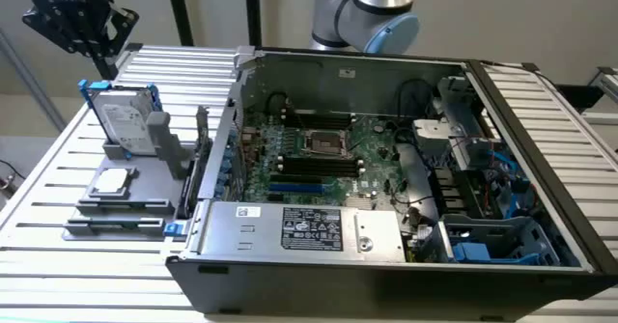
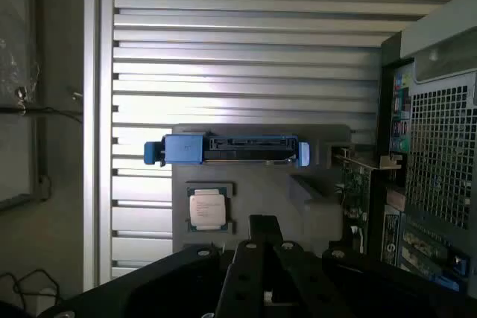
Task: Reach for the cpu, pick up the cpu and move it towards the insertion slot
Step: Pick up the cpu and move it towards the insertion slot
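Pincer (image 1: 77, 20) hangs high over grey holder, at exterior view's left. How far open: not at all. Wrist view: pincer (image 2: 262, 234) looks down on cpu (image 2: 207, 208). Cpu (image 1: 111, 181) lies flat in grey holder (image 1: 116, 227), well apart from pincer. Upright hard drive (image 1: 126, 124) stands behind cpu. Insertion slot (image 1: 326, 142) sits on motherboard inside open computer case (image 1: 386, 279), far from cpu.

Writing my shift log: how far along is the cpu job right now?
Nothing looks done yet: the cpu lies untouched on its grey holder. In hand: the pincer hangs above the grey holder, well clear of the chip. Left: grasping it and carrying it to the insertion slot.
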### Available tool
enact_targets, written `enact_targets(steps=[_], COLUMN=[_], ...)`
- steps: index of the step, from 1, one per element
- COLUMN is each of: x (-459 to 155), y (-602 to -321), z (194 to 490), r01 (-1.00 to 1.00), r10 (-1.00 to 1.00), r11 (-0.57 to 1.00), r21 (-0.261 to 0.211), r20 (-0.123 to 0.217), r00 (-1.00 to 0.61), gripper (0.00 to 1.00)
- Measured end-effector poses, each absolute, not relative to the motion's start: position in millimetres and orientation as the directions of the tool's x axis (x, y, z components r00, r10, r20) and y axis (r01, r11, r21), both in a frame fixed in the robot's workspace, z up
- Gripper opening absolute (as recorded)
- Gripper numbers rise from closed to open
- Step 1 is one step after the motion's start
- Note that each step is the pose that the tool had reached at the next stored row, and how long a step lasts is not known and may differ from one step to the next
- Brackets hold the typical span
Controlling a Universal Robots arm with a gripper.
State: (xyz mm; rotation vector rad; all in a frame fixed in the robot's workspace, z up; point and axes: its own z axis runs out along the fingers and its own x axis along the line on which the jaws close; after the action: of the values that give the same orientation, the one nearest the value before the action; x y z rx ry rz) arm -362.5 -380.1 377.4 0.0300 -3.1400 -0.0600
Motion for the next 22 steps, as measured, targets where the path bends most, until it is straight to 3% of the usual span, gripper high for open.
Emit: enact_targets(steps=[14,22], x=[-363,-372], y=[-381,-400], z=[377,374], r01=[-0.019,-0.019], r10=[-0.019,-0.019], r11=[0.999,0.999], r21=[0.038,0.038], r20=[0.001,0.001], r00=[-1.000,-1.000], gripper=[0.11,0.11])
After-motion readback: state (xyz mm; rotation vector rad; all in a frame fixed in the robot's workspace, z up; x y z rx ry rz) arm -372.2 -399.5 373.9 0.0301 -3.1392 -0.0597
